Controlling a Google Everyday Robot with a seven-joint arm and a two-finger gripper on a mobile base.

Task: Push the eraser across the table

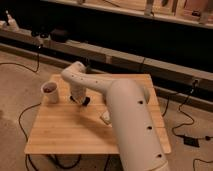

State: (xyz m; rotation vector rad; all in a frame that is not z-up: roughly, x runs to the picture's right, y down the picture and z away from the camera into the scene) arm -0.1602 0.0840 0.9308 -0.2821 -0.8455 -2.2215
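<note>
Just right of cup (pixel 50 91), gripper (pixel 78 98) meets eraser (pixel 85 101).

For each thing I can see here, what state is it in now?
gripper: shut, down at the table beside the eraser, holding nothing.
eraser: lying flat on the table, right of the cup.
cup: upright, dark contents inside, near the left edge.
table: level, carrying the cup and eraser.

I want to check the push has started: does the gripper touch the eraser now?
Cannot tell. In the camera view the gripper is down at the table right beside the eraser, and they overlap, so neither contact nor a gap shows plainly.
</note>
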